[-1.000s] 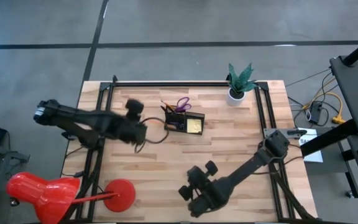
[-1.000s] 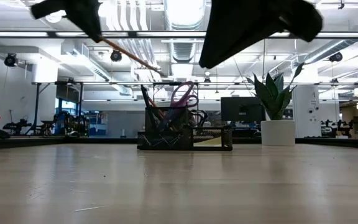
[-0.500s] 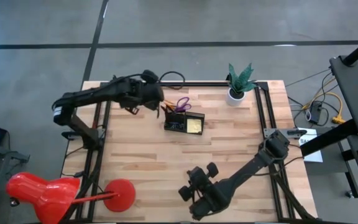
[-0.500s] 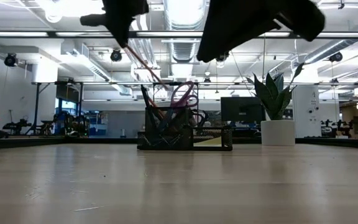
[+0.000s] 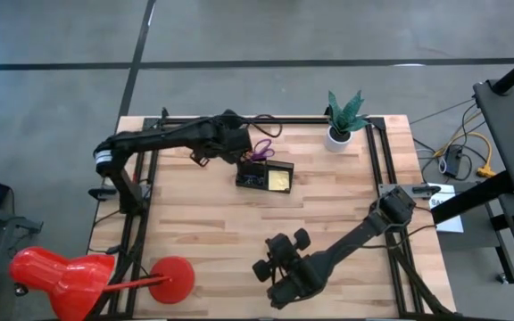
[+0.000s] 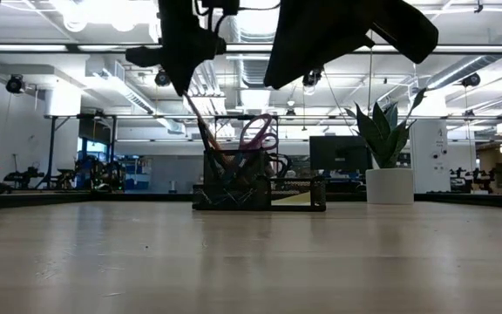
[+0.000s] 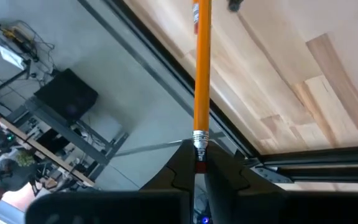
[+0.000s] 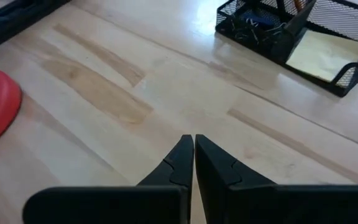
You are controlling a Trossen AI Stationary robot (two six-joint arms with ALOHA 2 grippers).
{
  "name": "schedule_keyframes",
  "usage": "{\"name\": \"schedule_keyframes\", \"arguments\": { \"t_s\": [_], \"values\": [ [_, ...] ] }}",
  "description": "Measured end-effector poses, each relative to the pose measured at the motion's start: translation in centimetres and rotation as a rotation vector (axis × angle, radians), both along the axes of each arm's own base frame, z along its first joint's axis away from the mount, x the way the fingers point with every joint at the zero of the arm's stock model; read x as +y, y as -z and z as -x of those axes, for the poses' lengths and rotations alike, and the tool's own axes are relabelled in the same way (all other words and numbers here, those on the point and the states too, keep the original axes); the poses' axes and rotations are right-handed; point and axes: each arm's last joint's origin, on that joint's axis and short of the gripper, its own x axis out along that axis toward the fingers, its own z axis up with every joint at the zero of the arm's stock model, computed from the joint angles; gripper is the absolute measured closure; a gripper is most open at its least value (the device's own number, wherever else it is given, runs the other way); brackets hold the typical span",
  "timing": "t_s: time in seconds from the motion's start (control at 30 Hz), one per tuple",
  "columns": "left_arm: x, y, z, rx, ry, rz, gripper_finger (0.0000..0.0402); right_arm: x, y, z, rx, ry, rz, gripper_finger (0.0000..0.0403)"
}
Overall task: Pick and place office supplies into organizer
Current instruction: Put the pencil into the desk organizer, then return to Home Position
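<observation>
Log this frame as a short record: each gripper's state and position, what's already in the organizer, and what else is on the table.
left gripper: shut on orange pencil, beside the organizer's cup side
right gripper: shut, empty, over bare wood at the table's near edge
organizer: black mesh, purple scissors upright in cup, yellow sticky notes in tray
other items: potted plant, red lamp

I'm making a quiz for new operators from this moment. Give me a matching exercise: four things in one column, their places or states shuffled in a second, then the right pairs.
Things:
1. orange pencil
2. yellow sticky-note pad
3. purple-handled scissors
4. right gripper

Places or states:
A. shut, empty, over bare table
B. lying in the organizer's lower tray
C. clamped in the left gripper
D. standing in the organizer's cup

Pairs: 1-C, 2-B, 3-D, 4-A
</observation>
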Motion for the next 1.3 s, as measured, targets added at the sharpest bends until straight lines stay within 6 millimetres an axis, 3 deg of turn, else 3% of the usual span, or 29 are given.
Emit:
{"name": "schedule_keyframes", "arguments": {
  "t_s": [0.43, 0.73, 0.9, 1.3],
  "values": [
    [-0.7, 3.5, -2.7, 0.1, 0.036, 0.016, 0.0398, 0.4, -0.1, -0.2, -0.022, -0.019, -0.014, 0.0394],
    [-2.1, 3.5, -3.5, 0.07, 0.089, -0.042, 0.0395, 0.5, -0.1, -0.1, -0.011, -0.032, -0.007, 0.0394],
    [-2.9, 4.6, -4.6, 0.073, 0.114, -0.045, 0.039, 0.5, -0.1, -0.1, -0.005, -0.039, -0.002, 0.0394],
    [-3.7, 5.5, -5.0, 0.004, 0.03, -0.032, 0.0347, 0.5, -0.1, -0.1, 0.001, -0.043, -0.002, 0.0394]
  ]
}}
